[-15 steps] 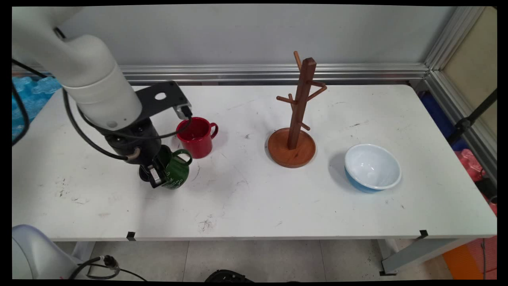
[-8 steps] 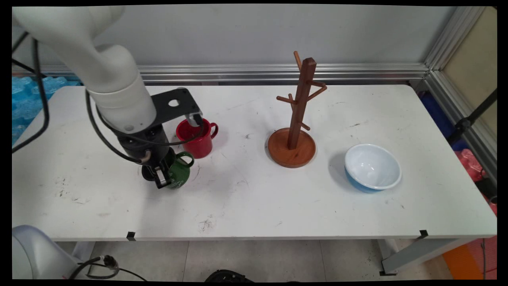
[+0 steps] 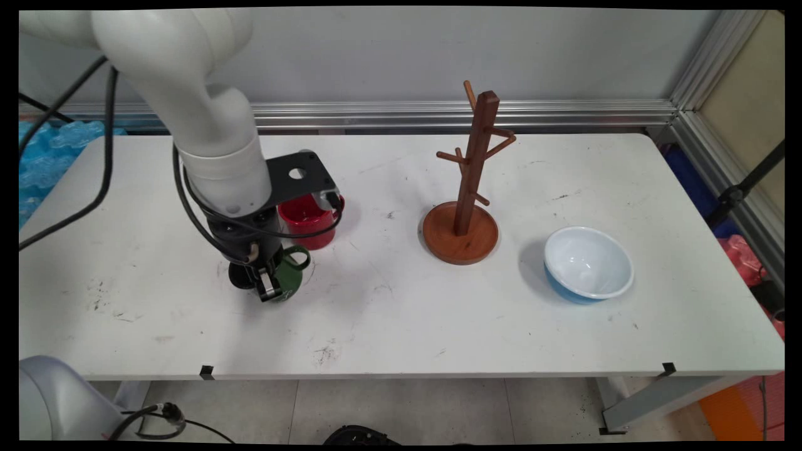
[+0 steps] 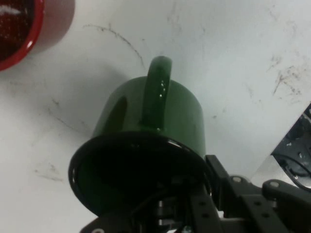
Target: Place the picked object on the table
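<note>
Gripping a glossy dark green ceramic mug (image 3: 289, 275) by its rim, the black two-finger gripper (image 3: 268, 282) holds it tilted low over the white table (image 3: 401, 300), left-centre, handle up. Red mug (image 3: 307, 219) just behind it. Brown wooden mug tree (image 3: 467, 188) and blue-and-white bowl (image 3: 588, 264) well apart, right.

light: bright, even, from overhead
shadows: soft beside the bowl (image 3: 588, 263)
glare: small highlights on the green mug (image 4: 160, 114)
focus: hand view was soft
</note>
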Motion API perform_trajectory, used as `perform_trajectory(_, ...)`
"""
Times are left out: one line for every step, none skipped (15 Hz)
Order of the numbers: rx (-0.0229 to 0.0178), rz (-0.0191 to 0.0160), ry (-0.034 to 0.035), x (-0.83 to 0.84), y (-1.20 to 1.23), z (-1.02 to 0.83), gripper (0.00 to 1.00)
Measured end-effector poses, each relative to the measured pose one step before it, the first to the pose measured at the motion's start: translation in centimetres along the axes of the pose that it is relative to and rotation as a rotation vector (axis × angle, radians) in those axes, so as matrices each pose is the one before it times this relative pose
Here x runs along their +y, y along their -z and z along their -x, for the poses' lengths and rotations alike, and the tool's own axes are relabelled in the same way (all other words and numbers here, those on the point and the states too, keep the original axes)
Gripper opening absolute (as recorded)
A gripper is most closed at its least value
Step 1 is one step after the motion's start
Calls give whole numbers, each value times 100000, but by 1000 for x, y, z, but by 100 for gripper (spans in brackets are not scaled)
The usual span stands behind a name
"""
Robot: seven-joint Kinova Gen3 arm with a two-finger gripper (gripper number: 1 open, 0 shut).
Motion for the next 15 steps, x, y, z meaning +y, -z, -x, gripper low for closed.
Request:
perform_trajectory(-1094,-140,260,133,-142,-230,0)
perform_trajectory(-948,-123,207,127,-110,-190,0)
perform_trajectory(-1096,-89,312,161,-115,-191,0)
perform_trajectory(-1040,-61,256,159,-107,-179,0)
perform_trajectory(-818,-36,143,134,-86,-155,0)
perform_trajectory(-887,-54,167,147,-97,-175,0)
perform_trajectory(-738,-59,104,116,-82,-145,0)
perform_trajectory(-907,-73,284,136,-112,-170,0)
perform_trajectory(-616,5,231,117,-91,-135,0)
perform_trajectory(-696,2,285,125,-105,-144,0)
perform_trajectory(-604,7,246,101,-93,-109,0)
perform_trajectory(-669,-5,207,102,-116,-151,0)
perform_trajectory(-596,-26,121,90,-109,-160,0)
perform_trajectory(-504,29,131,94,-113,-181,0)
perform_trajectory(-352,13,87,82,-95,-205,0)
